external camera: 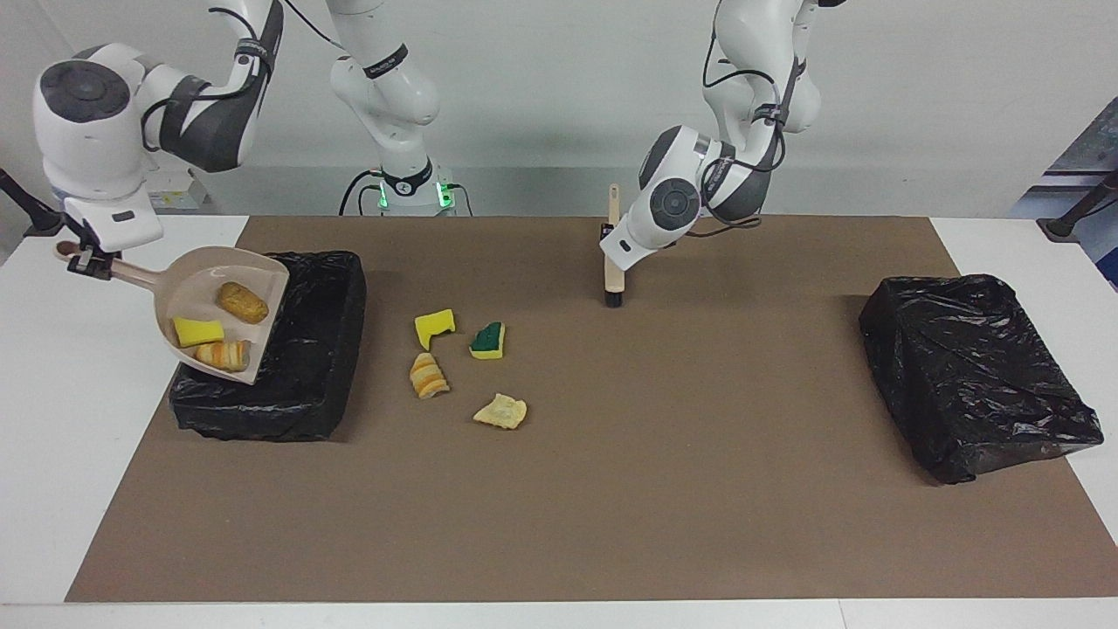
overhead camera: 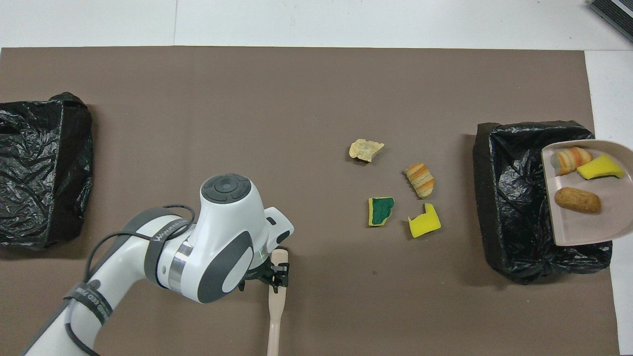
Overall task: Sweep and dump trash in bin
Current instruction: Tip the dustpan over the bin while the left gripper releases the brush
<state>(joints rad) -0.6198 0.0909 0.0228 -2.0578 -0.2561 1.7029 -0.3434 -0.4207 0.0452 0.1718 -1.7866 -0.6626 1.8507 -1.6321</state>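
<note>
My right gripper is shut on the handle of the beige dustpan, held tilted over the black-lined bin at the right arm's end. In the pan lie a brown bread piece, a yellow sponge and a striped piece. Several trash scraps lie on the mat beside the bin: a yellow chunk, a green-topped sponge, a striped piece and a pale scrap. My left gripper is at the brush, whose bristles rest on the mat.
A second bin wrapped in a black bag stands at the left arm's end of the brown mat. In the overhead view the left arm's wrist covers part of the mat near the robots.
</note>
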